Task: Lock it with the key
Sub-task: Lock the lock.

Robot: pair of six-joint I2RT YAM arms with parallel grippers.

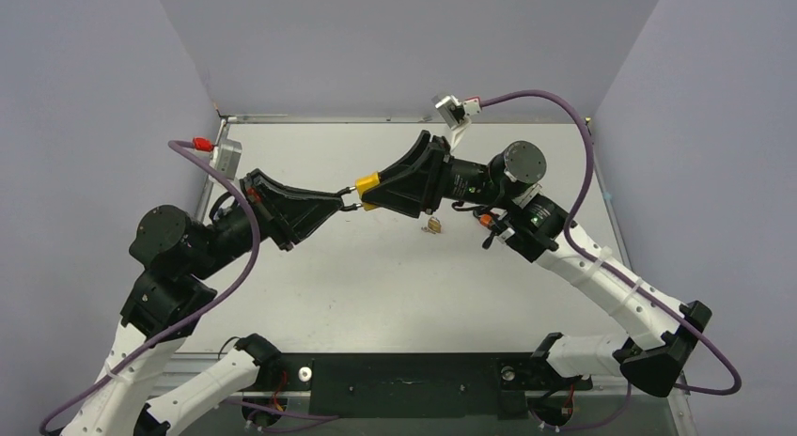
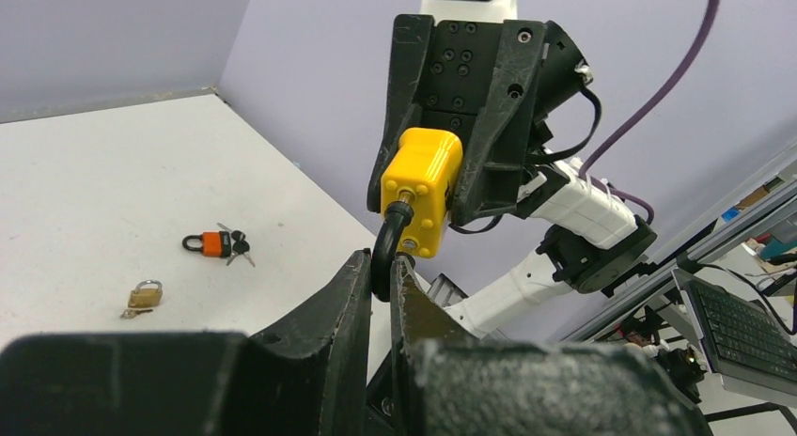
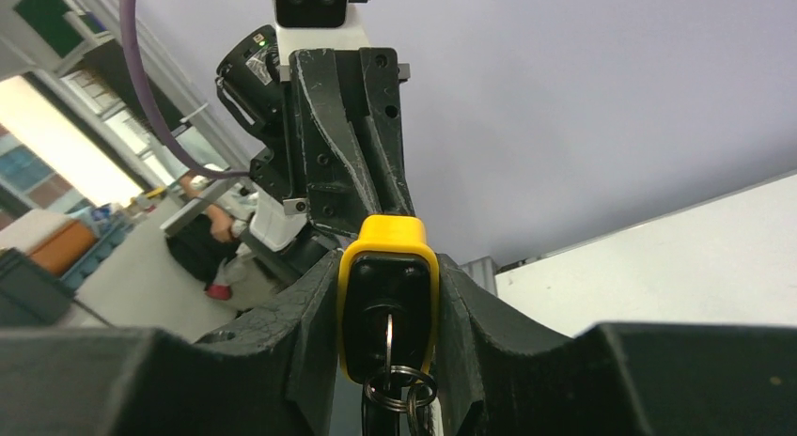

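Note:
A yellow padlock (image 1: 367, 187) hangs in the air between the two arms above the table middle. My right gripper (image 3: 388, 309) is shut on the padlock's yellow body (image 3: 387, 304). A key (image 3: 389, 337) sits in its keyhole, with a key ring (image 3: 399, 389) hanging below. My left gripper (image 2: 380, 272) is shut on the padlock's black shackle (image 2: 383, 257), just below the yellow body (image 2: 423, 187). In the top view the left gripper (image 1: 342, 202) meets the right gripper (image 1: 376, 189) at the padlock.
A small brass padlock (image 1: 433, 227) lies on the white table (image 1: 376, 286); it also shows in the left wrist view (image 2: 145, 295). An orange padlock (image 2: 216, 243) with keys lies near it. Purple cables loop beside both arms.

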